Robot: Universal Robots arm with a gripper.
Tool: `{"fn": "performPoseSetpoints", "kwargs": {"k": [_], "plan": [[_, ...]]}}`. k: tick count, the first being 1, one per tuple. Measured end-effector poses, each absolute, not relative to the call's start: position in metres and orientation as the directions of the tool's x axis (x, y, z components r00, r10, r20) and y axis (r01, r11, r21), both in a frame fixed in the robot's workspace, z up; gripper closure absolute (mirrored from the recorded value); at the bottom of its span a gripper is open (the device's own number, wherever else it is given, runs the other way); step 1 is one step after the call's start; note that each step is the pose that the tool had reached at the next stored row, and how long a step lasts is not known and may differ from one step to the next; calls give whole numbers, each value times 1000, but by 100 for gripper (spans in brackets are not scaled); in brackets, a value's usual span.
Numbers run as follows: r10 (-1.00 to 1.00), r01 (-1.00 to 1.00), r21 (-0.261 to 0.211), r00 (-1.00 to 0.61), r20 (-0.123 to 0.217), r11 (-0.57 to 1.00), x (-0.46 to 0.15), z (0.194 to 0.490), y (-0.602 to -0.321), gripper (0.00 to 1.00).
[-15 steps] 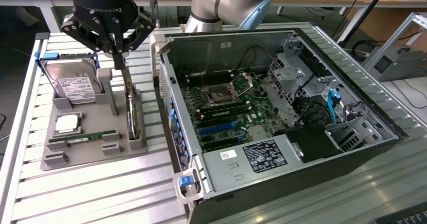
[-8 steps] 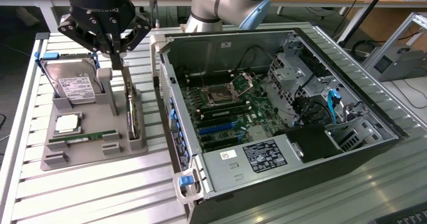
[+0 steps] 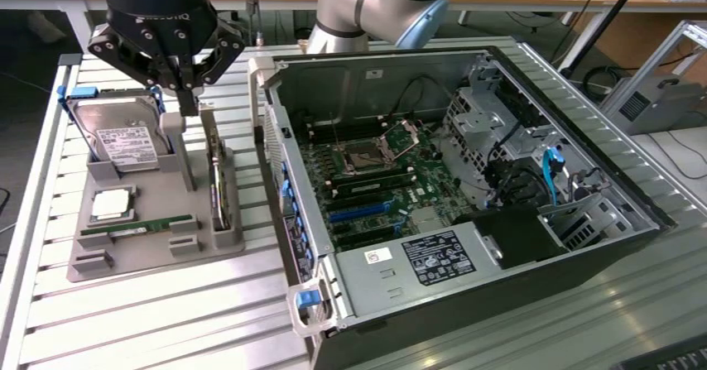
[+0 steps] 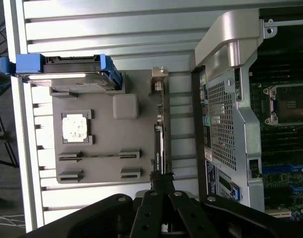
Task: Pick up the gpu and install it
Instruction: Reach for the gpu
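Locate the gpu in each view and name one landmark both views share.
Exterior view: the gpu stands on edge in the grey holder, beside the computer case, at the exterior view's left.
Wrist view: the gpu is the thin edge-on card at the holder's edge nearest the case.
Shared landmark: the hard drive in blue rails.

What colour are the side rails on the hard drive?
Blue. The rails on the hard drive show best in the wrist view.

Closed, downward-pointing gripper (image 3: 191,105)
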State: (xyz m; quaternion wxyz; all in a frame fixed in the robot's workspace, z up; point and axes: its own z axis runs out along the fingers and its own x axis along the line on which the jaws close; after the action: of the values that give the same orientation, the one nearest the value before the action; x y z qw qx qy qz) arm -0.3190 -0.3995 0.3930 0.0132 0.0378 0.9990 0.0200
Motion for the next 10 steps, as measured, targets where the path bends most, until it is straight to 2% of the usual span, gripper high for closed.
{"fn": "performPoseSetpoints", "kwargs": {"k": [10], "plan": [[76,75,40,-997,-25,996,-325,393,-400,89]]}}
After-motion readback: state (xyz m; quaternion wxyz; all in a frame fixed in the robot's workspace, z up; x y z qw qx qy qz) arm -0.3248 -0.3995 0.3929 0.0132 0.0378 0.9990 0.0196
